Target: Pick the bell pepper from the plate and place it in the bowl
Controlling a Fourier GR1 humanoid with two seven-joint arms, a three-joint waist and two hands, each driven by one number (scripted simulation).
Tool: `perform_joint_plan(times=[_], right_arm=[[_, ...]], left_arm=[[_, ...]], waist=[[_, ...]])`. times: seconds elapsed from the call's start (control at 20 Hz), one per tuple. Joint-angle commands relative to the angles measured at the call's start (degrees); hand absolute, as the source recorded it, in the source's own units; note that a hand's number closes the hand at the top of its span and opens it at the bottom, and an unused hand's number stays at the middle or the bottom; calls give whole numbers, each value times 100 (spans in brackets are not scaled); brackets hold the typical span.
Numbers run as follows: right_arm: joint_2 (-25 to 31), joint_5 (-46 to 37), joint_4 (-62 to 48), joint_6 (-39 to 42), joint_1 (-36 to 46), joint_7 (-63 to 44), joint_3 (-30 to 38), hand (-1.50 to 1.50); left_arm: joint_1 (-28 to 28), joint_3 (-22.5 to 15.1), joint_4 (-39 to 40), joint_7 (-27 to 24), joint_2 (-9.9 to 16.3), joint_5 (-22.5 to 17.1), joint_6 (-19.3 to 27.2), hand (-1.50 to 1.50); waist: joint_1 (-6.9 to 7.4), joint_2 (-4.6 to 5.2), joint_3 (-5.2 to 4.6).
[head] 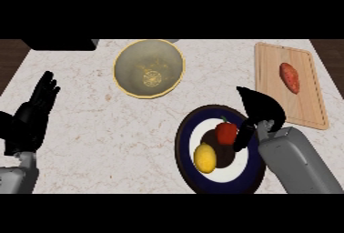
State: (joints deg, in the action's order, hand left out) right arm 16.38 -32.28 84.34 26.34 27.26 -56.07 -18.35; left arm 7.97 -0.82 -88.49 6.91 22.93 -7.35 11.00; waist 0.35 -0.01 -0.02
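Marble counter [94, 136] holds your plate [184, 136]. Far up-left of the plate waits the bowl [128, 59]. Your right hand [262, 109], open, touches nothing yet. Red bell pepper [226, 133] sits on the plate: grab, carry, drop remain.

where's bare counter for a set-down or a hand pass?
Free: the marble counter between the open left hand and the dark-rimmed plate, below the yellow-rimmed bowl; also the strip between bowl and wooden cutting board. Crowded: the plate, where the right hand sits beside red bell pepper and yellow lemon.
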Motion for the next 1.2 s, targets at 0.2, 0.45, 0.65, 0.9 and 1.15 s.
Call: perform_joint_plan(times=[0.2, 0.45, 0.65, 0.9, 1.15], right_arm=[[-491, -998, -148, -165, -214, -283, -305, -150], [-748, -926, -688, -27, -75, -1, 109, -150], [-780, -1214, -425, -141, -719, 37, -97, -150], [-1106, -1649, -1513, -733, -256, 590, 189, -150], [-1056, -1875, -1031, -642, -648, 484, 245, -150]], left_arm=[[-50, 171, 82, -114, -255, 191, -86, 0], [117, 286, -48, 119, -246, 236, -270, 0], [-307, 391, -238, -117, -272, 299, -378, 0], [6, 560, 145, -127, -405, 382, -507, 0], [206, 437, 285, -71, -678, 728, -384, 0]], waist=[[-22, 0, 1], [-18, 2, 2], [-20, -5, 2], [-8, 8, 3], [-41, 2, 2]])
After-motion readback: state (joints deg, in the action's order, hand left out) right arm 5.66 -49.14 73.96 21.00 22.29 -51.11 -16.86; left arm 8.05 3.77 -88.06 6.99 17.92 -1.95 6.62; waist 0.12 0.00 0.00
